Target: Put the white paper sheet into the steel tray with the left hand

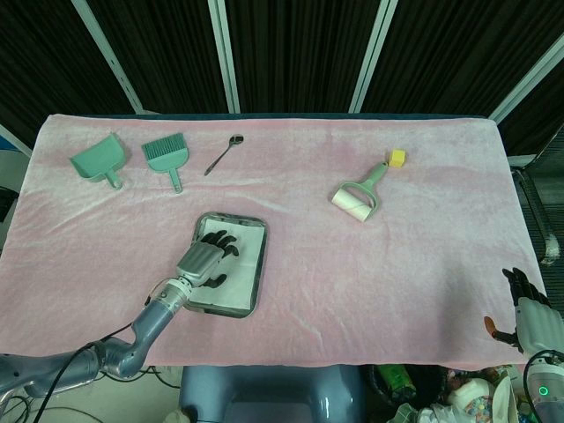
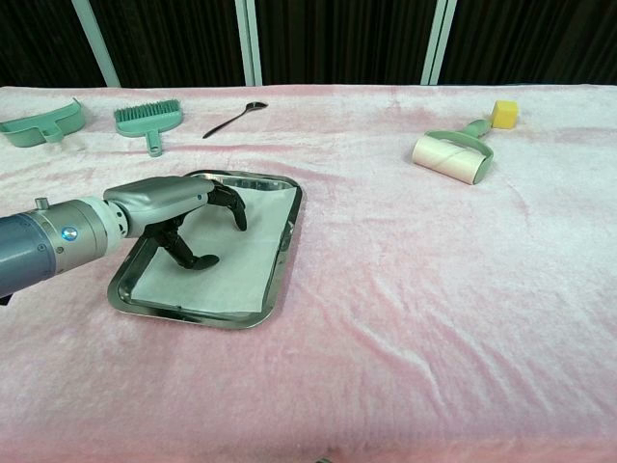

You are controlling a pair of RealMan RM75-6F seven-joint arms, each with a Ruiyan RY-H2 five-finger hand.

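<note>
Across the pink cloth point(image 2: 405, 289), biggest thing first: the steel tray point(image 2: 281, 253) sits around 7 o'clock from the table's middle, and the white paper sheet point(image 2: 246, 246) is lying flat inside it, so I'd say the job is pretty much done; only pulling the arm out seems left. The left hand point(image 2: 178, 207) rests on the sheet, fingers spread, curved and gripping nothing. The right hand point(image 1: 531, 315) only shows in the head view, down at 5 o'clock off the table edge, fingers apart and empty. The chest view is the one showing the left hand's fingertips touching the paper.
</note>
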